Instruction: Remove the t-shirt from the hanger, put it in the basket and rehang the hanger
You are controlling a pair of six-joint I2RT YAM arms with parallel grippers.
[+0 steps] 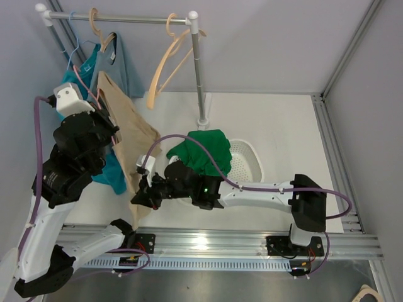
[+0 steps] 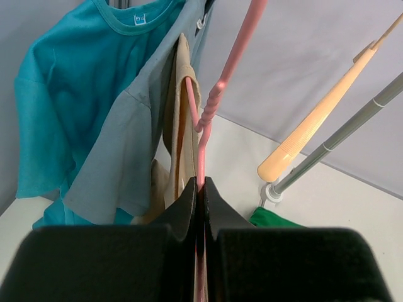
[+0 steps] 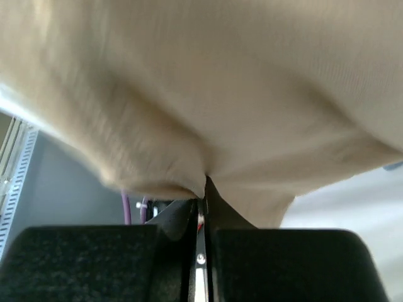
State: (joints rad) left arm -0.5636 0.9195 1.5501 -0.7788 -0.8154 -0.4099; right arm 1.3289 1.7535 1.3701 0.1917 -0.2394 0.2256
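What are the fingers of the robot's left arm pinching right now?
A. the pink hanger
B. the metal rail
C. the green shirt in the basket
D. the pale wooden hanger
A: the left wrist view shows the left fingers shut on the pink hanger, while the right fingers pinch the beige t-shirt.

Bright even light; t-shirt blurry in rt wrist view.

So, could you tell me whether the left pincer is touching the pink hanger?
Touching. The left wrist view shows the left pincer clamped on the pink hanger, no gap.
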